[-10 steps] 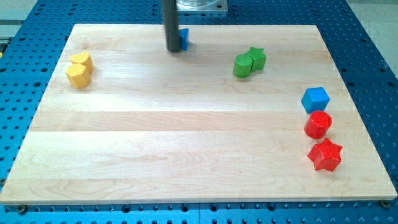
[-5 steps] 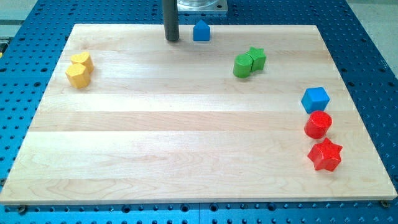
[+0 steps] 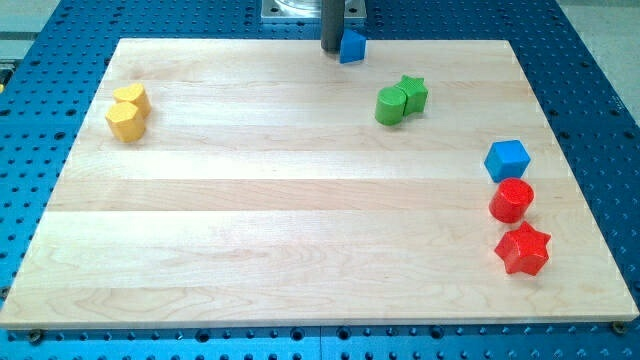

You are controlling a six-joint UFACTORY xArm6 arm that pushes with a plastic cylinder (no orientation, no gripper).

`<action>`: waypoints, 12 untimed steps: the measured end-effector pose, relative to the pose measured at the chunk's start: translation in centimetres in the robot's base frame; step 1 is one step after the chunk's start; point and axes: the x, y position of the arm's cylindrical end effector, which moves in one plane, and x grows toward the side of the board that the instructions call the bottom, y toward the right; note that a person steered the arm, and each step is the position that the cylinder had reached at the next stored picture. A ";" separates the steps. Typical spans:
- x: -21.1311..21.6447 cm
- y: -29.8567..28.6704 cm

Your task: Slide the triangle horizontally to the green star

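The blue triangle [image 3: 351, 46] sits at the board's top edge, near the middle. My tip [image 3: 331, 50] is right against its left side. The green star [image 3: 412, 93] lies lower and to the view's right of the triangle, touching a green cylinder [image 3: 389, 105] on its left.
Two yellow blocks [image 3: 128, 111] sit together at the view's left. A blue cube [image 3: 507, 159], a red cylinder [image 3: 511, 200] and a red star [image 3: 523, 249] line the view's right edge. The wooden board [image 3: 300, 220] lies on a blue perforated table.
My tip moved right along the board's top edge, and the blue triangle slid to the right with it.
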 end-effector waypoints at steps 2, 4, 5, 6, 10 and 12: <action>6.1 10.3; 9.5 14.8; 10.2 12.0; 11.3 9.3; 18.8 15.8; 17.8 15.9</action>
